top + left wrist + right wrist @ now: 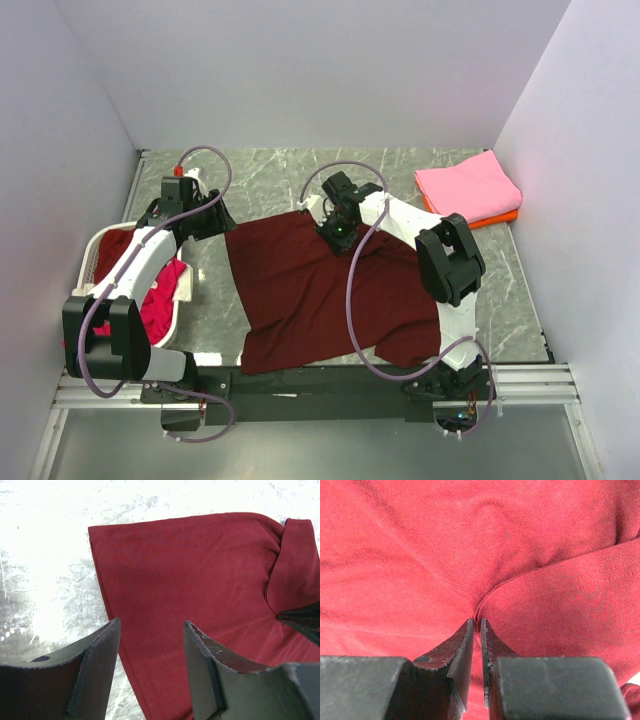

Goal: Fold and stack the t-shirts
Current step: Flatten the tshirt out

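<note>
Item 1. The maroon t-shirt (300, 290) lies spread on the marble counter (270, 175), between the two arms. It reaches from mid-counter down to the near edge. Its surface is mostly flat. The far right part is folded over, and the near right corner is rumpled.

Item 2. The left hand (212, 218) hangs over the far left corner of the maroon t-shirt. In the left wrist view its fingers stand spread apart (152, 625), nothing between them, with the shirt's stitched edge (200, 580) and bare counter below.

Item 3. The right hand (337, 235) is down some way in from the far edge of the same shirt, near its middle. In the right wrist view the fingers are nearly pressed together (477, 622), pinching a fold of the maroon cloth (470, 545) at their tips. Creases run out from that point.

Item 4. A folded pink t-shirt (468, 185) sits on a folded orange t-shirt (503, 216) at the far right corner of the counter, well apart from the maroon one.

Item 5. A white basket (186, 285) stands at the left, under the left arm. It holds a magenta t-shirt (158, 300) and some dark red cloth, both unfolded.
</note>
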You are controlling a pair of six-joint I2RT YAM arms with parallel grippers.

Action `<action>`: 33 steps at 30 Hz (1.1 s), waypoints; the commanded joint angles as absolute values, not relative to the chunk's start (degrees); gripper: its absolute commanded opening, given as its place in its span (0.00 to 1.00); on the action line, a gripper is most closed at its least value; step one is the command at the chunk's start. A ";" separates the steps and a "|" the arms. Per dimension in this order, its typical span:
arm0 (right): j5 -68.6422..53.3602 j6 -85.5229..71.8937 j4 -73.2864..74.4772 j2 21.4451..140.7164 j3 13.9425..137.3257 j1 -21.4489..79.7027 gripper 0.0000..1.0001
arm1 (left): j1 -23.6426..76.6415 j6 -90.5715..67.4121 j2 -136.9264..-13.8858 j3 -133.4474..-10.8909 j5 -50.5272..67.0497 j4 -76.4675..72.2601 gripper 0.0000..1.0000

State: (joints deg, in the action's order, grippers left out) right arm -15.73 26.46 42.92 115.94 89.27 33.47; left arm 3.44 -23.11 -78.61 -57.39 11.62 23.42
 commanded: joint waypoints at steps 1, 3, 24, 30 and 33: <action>-15.91 26.63 43.59 114.96 91.14 33.22 0.18 | 3.43 -21.71 -78.57 -57.22 11.60 22.24 0.58; -15.91 26.63 43.59 114.87 91.14 33.22 0.15 | 3.43 -21.71 -78.49 -57.22 11.60 22.15 0.59; -8.61 26.54 38.66 104.67 92.45 24.35 0.00 | 3.08 -22.32 -85.93 -60.81 10.20 23.90 0.58; -9.75 26.81 38.50 106.96 97.38 20.57 0.00 | 2.29 -20.05 -98.42 -75.90 4.75 30.13 0.53; -9.93 26.98 38.06 107.14 97.65 19.95 0.00 | 2.11 -19.16 -105.19 -80.66 4.75 31.55 0.46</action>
State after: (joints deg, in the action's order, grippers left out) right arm -9.72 26.65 39.40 106.45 95.48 20.21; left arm 2.57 -21.65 -101.49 -75.44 6.94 28.77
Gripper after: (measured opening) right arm 0.007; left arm 0.480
